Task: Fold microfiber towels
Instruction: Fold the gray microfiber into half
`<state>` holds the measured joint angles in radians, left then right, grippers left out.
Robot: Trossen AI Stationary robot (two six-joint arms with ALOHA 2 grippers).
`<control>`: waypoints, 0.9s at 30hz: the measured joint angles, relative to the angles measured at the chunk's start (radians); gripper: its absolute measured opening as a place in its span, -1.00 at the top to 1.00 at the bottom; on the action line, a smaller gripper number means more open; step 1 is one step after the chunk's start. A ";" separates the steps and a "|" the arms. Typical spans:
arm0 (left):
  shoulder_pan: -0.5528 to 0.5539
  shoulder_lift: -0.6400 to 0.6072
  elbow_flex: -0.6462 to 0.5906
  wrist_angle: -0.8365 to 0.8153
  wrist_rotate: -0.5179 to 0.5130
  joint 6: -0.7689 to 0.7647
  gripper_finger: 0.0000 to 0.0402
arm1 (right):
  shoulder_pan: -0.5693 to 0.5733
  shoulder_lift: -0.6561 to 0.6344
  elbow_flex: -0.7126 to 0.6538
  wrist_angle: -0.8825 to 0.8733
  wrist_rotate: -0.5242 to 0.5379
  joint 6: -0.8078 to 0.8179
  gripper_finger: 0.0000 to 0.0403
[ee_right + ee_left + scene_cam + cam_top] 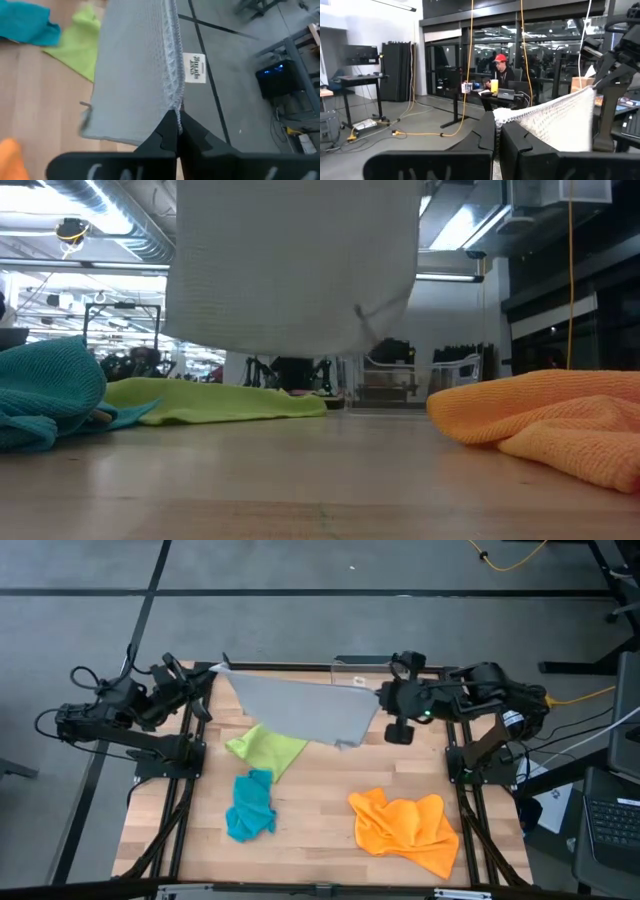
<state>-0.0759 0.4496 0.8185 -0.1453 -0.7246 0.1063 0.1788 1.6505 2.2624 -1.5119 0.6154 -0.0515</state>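
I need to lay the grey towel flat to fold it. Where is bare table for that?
Bare wood shows between the teal towel and the orange towel, running up toward the hanging grey towel. The left side is crowded: the green towel lies next to the teal one.

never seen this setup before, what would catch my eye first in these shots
The light grey towel hangs stretched in the air over the table's far edge, one top corner pinched in the shut left claw, the other in the shut right claw. Under it on the wooden table lie the lime green towel, teal blue towel and orange towel, all crumpled.
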 joint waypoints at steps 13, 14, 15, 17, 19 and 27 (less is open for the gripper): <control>0.000 0.052 0.000 -0.151 -0.001 -0.126 1.00 | -0.082 0.000 -0.230 0.071 -0.024 -0.115 0.99; 0.000 0.054 0.000 -0.150 -0.001 -0.125 1.00 | -0.085 0.000 -0.242 0.076 -0.013 -0.116 0.99; 0.000 0.055 0.000 -0.150 0.000 -0.124 1.00 | -0.087 0.000 -0.251 0.085 -0.030 -0.114 0.99; 0.000 0.054 0.000 -0.146 0.000 -0.123 1.00 | -0.096 0.000 -0.259 0.083 -0.217 -0.171 0.99; 0.000 0.054 0.000 -0.146 0.000 -0.123 1.00 | -0.100 0.001 -0.258 0.094 -0.382 -0.213 0.99; 0.000 0.054 0.000 -0.145 0.000 -0.123 1.00 | -0.104 -0.004 -0.214 0.166 0.308 -0.067 0.99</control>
<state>-0.0757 0.5037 0.8188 -0.2908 -0.7242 -0.0170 0.0746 1.6465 2.0482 -1.3458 0.9238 -0.1187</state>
